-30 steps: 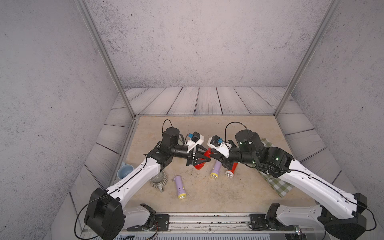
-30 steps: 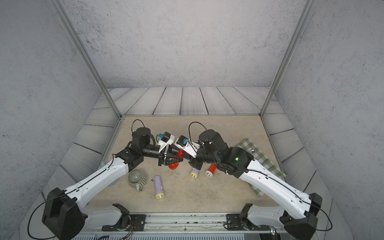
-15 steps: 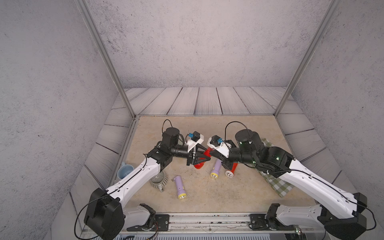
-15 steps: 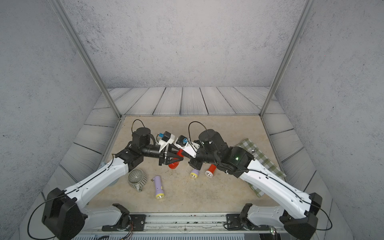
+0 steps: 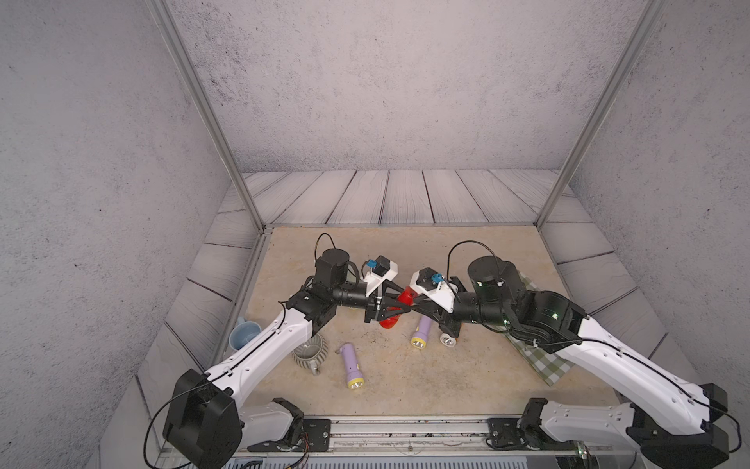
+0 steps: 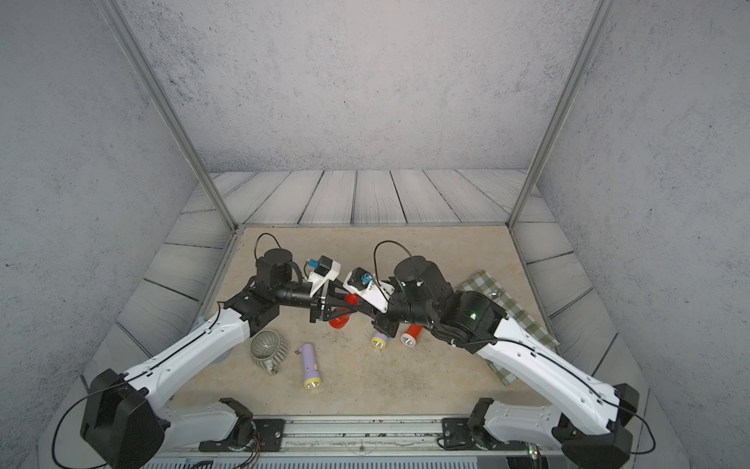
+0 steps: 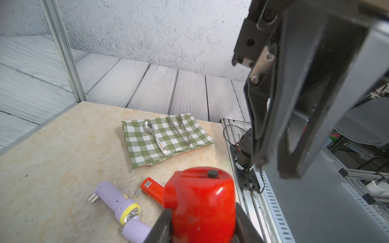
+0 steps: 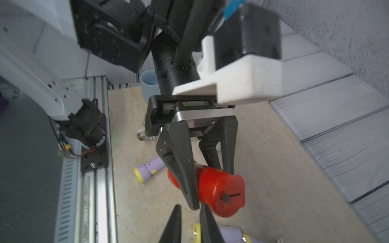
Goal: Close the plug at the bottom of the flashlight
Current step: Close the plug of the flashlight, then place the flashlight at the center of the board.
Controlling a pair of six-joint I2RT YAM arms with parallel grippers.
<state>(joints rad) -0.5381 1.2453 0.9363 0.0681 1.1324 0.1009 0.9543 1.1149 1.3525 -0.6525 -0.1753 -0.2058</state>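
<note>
The left gripper [image 8: 210, 187] is clamped across the barrel of a red flashlight [image 7: 200, 195], holding it clear of the stone-look tabletop [image 5: 406, 390]. The right gripper [image 8: 190, 205] hangs just beside the flashlight's base [image 8: 229, 196], its two fingers a narrow slit apart with nothing between them. The flashlight's long axis runs crosswise to the left fingers, with the base end raised and the other end dipping toward the table. The right fingertips stand off to one side of that base rather than square over its end face. As the only free arm and the nearer one, the right looks best placed for any push on the plug. The base shows a slot and a small black knob [image 7: 212, 174] but no prongs sticking out, so the plug looks folded in or close to it; whether it sits flush cannot be told. Below the held flashlight lie a purple flashlight [image 7: 114, 199] and a second red flashlight [image 7: 150, 186], both with prongs out. Farther from it on the left arm's side are another purple flashlight [image 5: 351, 365], a grey ribbed mug [image 5: 308, 351] and a blue cup [image 5: 243, 335]. Well apart on the right arm's side, a green checked cloth [image 7: 143, 147] carries a spoon [image 7: 154, 136] and tongs [image 7: 181, 130].
</note>
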